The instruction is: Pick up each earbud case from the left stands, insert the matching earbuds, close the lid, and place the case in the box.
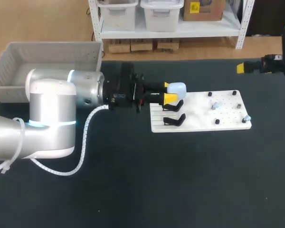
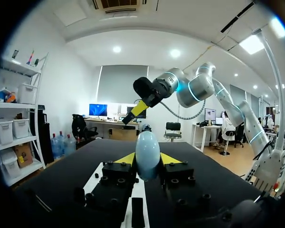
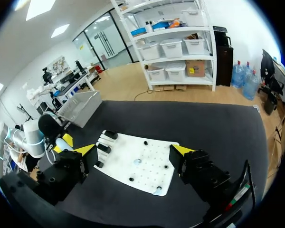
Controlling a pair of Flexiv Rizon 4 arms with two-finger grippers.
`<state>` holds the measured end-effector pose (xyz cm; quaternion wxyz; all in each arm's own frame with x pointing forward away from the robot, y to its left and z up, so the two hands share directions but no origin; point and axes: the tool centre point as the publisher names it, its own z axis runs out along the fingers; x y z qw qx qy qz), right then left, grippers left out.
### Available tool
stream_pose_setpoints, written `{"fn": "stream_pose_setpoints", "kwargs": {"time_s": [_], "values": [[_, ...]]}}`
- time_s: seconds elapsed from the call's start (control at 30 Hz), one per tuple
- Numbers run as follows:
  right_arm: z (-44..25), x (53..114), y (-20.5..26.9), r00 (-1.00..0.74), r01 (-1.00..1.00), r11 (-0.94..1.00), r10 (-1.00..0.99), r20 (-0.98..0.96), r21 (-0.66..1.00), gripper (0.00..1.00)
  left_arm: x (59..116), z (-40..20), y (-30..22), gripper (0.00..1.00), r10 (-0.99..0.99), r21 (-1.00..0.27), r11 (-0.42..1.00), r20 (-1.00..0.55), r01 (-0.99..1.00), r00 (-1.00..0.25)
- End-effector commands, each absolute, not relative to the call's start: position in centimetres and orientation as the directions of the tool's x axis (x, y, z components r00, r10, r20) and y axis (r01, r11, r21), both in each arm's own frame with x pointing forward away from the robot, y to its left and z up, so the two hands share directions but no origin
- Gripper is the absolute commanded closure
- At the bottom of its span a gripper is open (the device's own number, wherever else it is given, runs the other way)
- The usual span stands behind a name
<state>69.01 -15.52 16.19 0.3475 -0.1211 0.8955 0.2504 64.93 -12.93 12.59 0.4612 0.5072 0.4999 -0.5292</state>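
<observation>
At the white board's [image 1: 199,126] left end, by the black stands [image 1: 174,118], my left gripper [image 2: 147,159] pinches the pale blue earbud case [image 2: 147,146] from both sides. The shell looks smooth and rounded, so I'd grip firmly and lift straight clear of the stands before turning. The left wrist view shows the case upright between my tips. The right wrist view shows my right gripper [image 3: 134,151] spread wide and empty above the board's small earbuds [image 3: 137,161].

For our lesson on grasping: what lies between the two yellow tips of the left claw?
A pale blue earbud case, pressed from both sides by the tips of the left claw. The left wrist view shows it plainly.
</observation>
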Motion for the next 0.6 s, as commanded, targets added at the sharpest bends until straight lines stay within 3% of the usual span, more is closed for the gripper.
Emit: {"fn": "stream_pose_setpoints", "kwargs": {"time_s": [0.03, 0.6], "values": [[16.0, 67.8, -13.7, -0.72, -0.394, 0.847, -0.043, -0.693, 0.357, 0.0, 65.0, 12.7, -11.9, 1.0, 0.03, -0.053, -0.077, -0.998, 0.996, -0.051], [16.3, 63.7, -9.9, -0.72, -0.505, 0.81, -0.204, -0.663, 0.299, 0.0, 66.6, 12.6, -11.4, 1.0, 0.079, -0.035, -0.131, -0.997, 0.991, -0.025]]}}
